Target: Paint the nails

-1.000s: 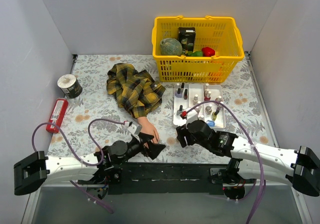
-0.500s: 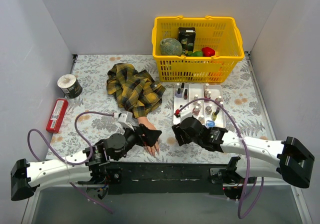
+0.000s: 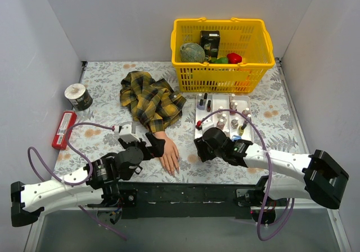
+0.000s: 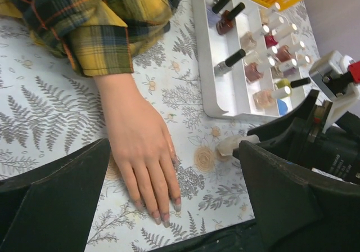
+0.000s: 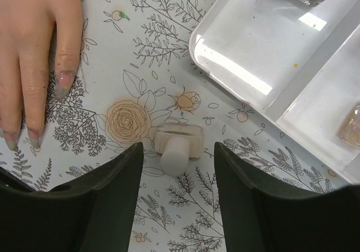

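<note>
I have both arms lying low along the near edge of the table and reaching in toward the one mannequin hand (image 3: 169, 157), which rests palm down on the flowered cloth with its fingers pointing at me and its plaid sleeve (image 3: 149, 101) bunched up beyond the wrist. The left gripper (image 3: 153, 147) sits over the wrist end of that hand. From its own camera the left gripper (image 4: 174, 207) has its two fingers spread wide and hanging above the cloth, one to either side of the hand's fingers, with nothing pinched. The right gripper (image 3: 201, 149) is just to the right of the hand, between it and the single white tray (image 3: 251, 135) of polish bottles. Its two fingers are parted too, and they flank, without touching, one small clear polish bottle with a white cap, lying on the cloth to the right of the hand. The nails (image 4: 164, 216) are at the near tips of the fingers. I count four fingers in the left wrist view and three nails (image 5: 63, 82) in the right wrist view, and they look greyish. I cannot count the bottles surely; they fill the tray's compartments. One yellow basket (image 3: 220, 76) stands beyond and to the right of the hand.
</note>
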`<state>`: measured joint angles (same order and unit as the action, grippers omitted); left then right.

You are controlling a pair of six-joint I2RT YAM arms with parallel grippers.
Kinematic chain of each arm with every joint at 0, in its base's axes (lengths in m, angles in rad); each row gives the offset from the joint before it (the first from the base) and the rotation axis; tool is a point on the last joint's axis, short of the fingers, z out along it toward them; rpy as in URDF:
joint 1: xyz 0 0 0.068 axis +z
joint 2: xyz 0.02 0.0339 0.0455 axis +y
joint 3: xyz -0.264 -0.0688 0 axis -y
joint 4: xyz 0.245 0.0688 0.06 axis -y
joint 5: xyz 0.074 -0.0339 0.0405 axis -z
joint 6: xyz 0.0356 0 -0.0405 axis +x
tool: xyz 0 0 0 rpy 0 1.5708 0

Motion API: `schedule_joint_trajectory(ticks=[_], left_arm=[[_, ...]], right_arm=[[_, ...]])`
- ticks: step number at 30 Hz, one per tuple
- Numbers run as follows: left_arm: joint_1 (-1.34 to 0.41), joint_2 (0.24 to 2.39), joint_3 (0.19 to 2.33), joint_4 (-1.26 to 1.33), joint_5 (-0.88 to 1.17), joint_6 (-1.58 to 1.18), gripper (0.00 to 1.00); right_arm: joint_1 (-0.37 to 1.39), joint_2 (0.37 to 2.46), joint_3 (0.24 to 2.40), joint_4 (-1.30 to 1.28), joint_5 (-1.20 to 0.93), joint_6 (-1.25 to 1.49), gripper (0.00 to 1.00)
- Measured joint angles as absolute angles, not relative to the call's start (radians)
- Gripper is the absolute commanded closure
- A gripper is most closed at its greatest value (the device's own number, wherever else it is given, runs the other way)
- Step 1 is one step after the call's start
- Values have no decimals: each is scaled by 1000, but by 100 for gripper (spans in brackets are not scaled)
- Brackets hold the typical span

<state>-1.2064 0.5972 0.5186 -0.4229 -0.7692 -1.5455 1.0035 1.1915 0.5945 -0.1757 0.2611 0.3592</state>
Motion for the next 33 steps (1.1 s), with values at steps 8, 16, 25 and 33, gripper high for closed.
schedule_joint_trajectory(ticks=[8, 16, 25, 33], left_arm=[[-1206, 597, 519, -471, -839, -1568, 2], [-1206, 610, 519, -472, -850, -1570, 2], [-1206, 628, 518, -471, -850, -1570, 2], [-1206, 634, 517, -467, -849, -1566, 2]], right_arm=[[1003, 1222, 595, -173, 258, 355, 47], [1003, 1256, 595, -161, 258, 355, 52], [1002, 1264, 601, -156, 261, 353, 69], [1002, 1205, 667, -212, 295, 335, 70]])
